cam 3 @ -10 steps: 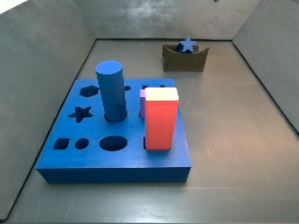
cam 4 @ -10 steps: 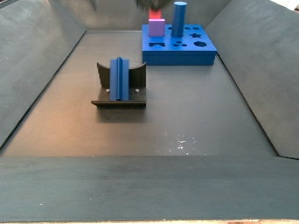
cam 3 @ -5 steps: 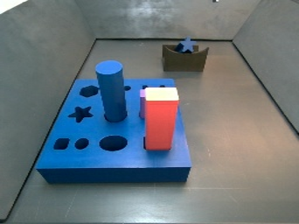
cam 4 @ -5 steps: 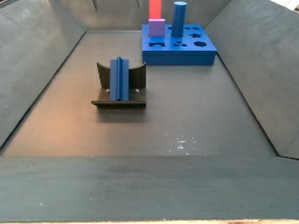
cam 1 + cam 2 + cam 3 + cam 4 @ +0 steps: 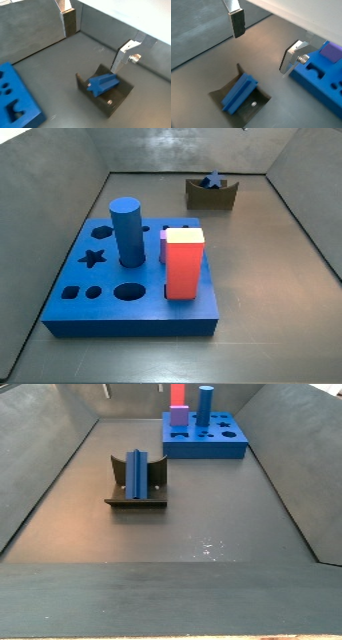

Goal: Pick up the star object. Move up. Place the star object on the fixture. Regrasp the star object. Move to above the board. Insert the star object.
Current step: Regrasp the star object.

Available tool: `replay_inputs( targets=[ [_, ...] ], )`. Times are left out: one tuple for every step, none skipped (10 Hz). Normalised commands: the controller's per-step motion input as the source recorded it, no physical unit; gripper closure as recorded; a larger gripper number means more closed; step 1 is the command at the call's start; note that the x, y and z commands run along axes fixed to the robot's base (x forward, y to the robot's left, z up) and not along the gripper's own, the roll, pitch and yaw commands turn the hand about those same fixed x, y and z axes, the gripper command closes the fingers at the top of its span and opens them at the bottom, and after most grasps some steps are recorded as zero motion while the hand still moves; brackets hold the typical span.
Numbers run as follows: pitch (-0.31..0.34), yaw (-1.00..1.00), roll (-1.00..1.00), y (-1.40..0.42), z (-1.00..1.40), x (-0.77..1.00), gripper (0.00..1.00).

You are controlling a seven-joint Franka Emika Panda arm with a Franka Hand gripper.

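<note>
Hovering above the fixture (image 5: 105, 90), the gripper (image 5: 97, 31) has its silver fingers (image 5: 236, 20) spread wide with nothing between them — released. Below it the star object (image 5: 240, 92) lies in the fixture's notch, untouched. Off to one side sits the board (image 5: 203, 438), carrying a blue cylinder (image 5: 128, 231) and a red block (image 5: 183, 263).

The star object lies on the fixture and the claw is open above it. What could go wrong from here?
1. The star object rests loosely in the notch of the fixture; an off-centre descent of the open claw could push it off.
2. At the board, the tall blue cylinder beside the star hole could obstruct insertion.
</note>
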Motion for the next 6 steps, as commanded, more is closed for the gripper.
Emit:
replay_inputs(
  targets=[
    [0.013,0.01,1.0,-0.02,0.01,-0.02,0.0],
    [0.017,0.01,1.0,-0.02,0.01,-0.02,0.0],
    [0.021,0.02,1.0,-0.02,0.01,-0.01,0.0],
    [0.027,0.02,1.0,-0.02,0.01,0.0,0.0],
    [0.036,0.02,1.0,-0.02,0.0,0.02,0.0],
    [0.046,0.03,1.0,-0.02,0.0,0.03,0.0]
  ],
)
